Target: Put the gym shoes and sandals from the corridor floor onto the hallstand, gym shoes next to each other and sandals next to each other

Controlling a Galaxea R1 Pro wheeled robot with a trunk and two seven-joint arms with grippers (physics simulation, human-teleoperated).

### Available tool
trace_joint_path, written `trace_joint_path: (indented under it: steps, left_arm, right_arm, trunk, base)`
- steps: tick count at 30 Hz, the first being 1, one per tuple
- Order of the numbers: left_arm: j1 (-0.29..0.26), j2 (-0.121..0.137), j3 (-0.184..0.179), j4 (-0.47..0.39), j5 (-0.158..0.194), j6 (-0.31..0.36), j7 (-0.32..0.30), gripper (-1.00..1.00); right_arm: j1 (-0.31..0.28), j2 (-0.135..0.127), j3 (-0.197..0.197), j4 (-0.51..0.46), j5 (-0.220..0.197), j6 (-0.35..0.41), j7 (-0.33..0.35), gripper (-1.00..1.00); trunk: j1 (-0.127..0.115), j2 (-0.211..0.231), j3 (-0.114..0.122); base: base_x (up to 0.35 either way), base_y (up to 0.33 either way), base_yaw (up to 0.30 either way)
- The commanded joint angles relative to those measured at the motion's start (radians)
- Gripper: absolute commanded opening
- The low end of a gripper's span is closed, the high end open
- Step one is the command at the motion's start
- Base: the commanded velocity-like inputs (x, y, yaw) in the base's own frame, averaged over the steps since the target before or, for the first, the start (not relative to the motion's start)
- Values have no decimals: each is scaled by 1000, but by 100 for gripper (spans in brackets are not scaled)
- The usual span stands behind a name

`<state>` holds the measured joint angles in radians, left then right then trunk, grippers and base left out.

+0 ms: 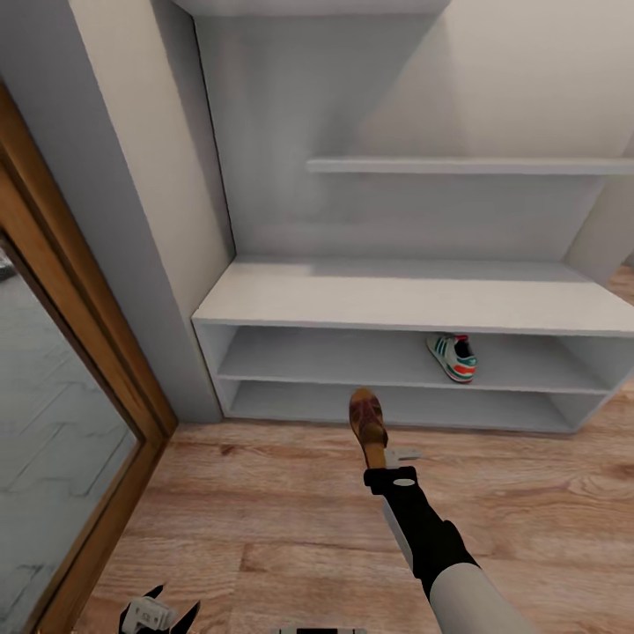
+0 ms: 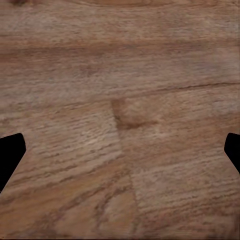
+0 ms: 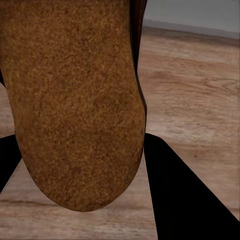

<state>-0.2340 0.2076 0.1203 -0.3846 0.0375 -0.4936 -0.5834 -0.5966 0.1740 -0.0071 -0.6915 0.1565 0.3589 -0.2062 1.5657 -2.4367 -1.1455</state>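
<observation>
While my right claw (image 1: 384, 460) is clamped on the heel end of a sandal (image 1: 367, 424), the shoe sticks out ahead of my fingers toward the hallstand (image 1: 405, 304), its tan sole (image 3: 75, 100) facing my right wrist camera. Beyond the sandal's toe lie the hallstand's open shelves; one gym shoe (image 1: 453, 356) sits on the upper shelf, ahead and to the right of my claw. My left claw (image 1: 158, 614) hangs low over the corridor floor (image 2: 120, 100), its fingers spread wide and holding nothing.
</observation>
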Motion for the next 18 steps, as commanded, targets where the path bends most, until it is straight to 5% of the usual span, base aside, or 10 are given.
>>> trace_joint_path:
  steps: [1,8,18]
  left_arm:
    - [-1,0,5,1,4,1,-10,100]
    - [-1,1,5,1,4,1,-10,100]
    - [-1,0,5,1,4,2,-10,100]
  right_arm:
    - [0,0,-1,-2,7,8,-1,-100]
    - [0,0,-1,-2,8,8,-1,-100]
    - [0,0,0,-8,7,9,-5,-100]
  trunk:
    - [0,0,-2]
    - [0,0,-10]
    - [0,0,-11]
  base:
    - [0,0,179]
    - [0,0,154]
    - [61,0,13]
